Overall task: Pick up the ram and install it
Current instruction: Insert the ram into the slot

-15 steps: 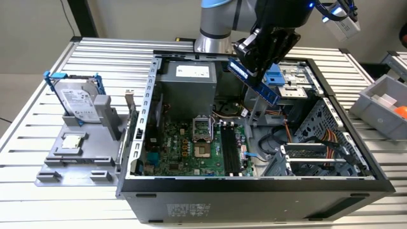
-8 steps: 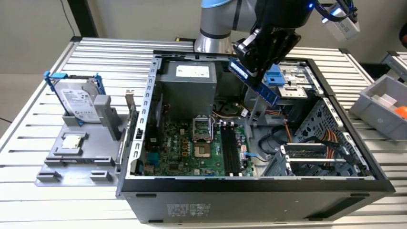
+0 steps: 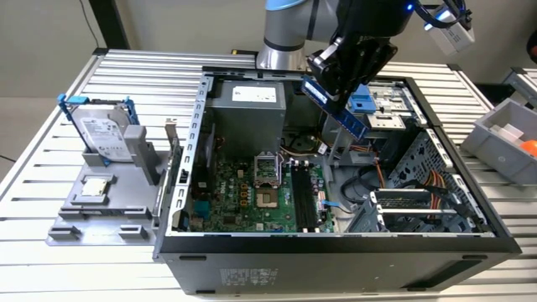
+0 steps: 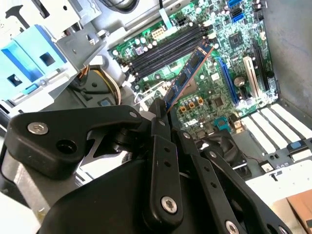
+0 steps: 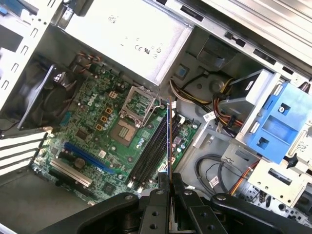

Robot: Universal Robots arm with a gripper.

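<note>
The black gripper (image 3: 334, 80) was clamped on the middle of the ram (image 3: 348, 118), a blue-green stick hanging tilted in the air over the open computer case (image 3: 336, 251). Directly below the gripper lay the green motherboard (image 3: 235, 201) and its dark memory slots (image 3: 303, 201), which the ram was not touching.

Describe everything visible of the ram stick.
The ram is a long, thin blue circuit board with a row of dark chips on its face and an orange-looking edge. It hangs tilted in the air over the open computer case. Its middle is clamped in the gripper, and it touches nothing else. In the first wrist view it shows edge-on above the black memory slots, not seated in them.
</note>
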